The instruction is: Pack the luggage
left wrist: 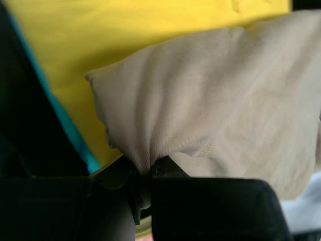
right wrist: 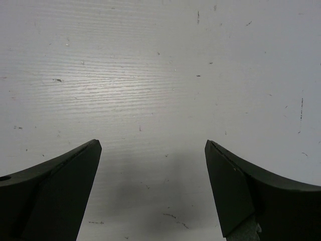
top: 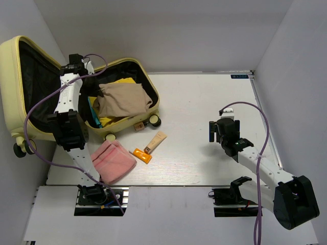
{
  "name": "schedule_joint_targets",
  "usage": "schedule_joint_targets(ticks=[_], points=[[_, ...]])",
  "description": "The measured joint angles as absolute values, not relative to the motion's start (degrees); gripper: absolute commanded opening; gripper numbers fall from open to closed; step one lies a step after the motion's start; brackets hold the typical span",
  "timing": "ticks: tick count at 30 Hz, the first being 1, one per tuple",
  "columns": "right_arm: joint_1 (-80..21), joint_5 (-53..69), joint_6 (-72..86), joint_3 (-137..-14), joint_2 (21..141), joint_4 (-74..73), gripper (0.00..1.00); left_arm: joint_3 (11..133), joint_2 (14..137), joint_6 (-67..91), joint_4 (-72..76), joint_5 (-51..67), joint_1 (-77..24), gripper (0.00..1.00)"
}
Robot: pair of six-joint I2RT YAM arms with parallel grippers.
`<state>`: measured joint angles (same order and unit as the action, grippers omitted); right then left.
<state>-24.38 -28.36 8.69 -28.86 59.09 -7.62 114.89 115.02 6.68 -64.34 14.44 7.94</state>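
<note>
the luggage [top: 7, 62], a pale yellow hard-shell case, lies open at the far left of the white bench [top: 204, 107], its black-lined lid propped up toward the left wall and its base half flat on the bench with two small wheels at the near edge. inside the base a beige garment [top: 122, 99] lies crumpled on top of a yellow garment [top: 109, 121], with a strip of teal cloth [left wrist: 67, 128] showing beside the yellow. the left arm reaches over the case, and the left fingers [left wrist: 165, 169] are pinched together on a fold of the beige garment, the cloth bunching where they grip it. on the bench just in front of the case lie a folded pink towel [top: 112, 161], an orange tube [top: 142, 155] and a cream tube [top: 155, 142], the two tubes close together; a small brown item [top: 138, 126] sits by the case's wheels. the right arm is well apart on the right side, its right fingers [right wrist: 60, 186] spread wide over bare bench, holding nothing.
</note>
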Motion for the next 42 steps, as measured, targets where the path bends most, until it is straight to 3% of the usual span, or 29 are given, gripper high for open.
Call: schedule_joint_targets(ticks=[6,9,13,17,23,28,35,42], points=[[-24.4,-28.3,8.0,-29.6,59.2,-7.6,0.90,111.6,115.4,11.1,-59.8,9.3,10.4,0.00],[-24.4,-28.3,7.4,-29.6,59.4,-7.6,0.90,112.5,116.7,12.6,-60.2,8.0,11.1,0.10],[-24.4,-28.3,6.9,-29.6,59.8,-7.6,0.90,119.7,121.6,13.6,-64.6,8.1,11.8,0.35],[-24.4,-27.9,6.8,-30.2,60.7,-7.8,0.90,124.1,124.4,12.7,-68.9,10.7,12.8,1.00],[-24.4,-23.5,5.0,-33.1,62.3,-9.4,0.89,118.4,120.7,11.9,-72.0,14.7,13.6,1.00],[-25.0,-15.5,3.6,-42.8,67.5,-13.5,0.80,110.6,113.0,11.2,-72.3,15.3,13.6,1.00],[-29.0,-1.0,3.3,-70.9,85.9,-14.5,0.76,98.6,100.7,11.4,-68.4,15.5,12.4,1.00],[-35.2,7.5,6.3,-103.6,110.6,-17.8,0.72,90.6,101.2,12.2,-64.7,14.6,11.4,0.94]])
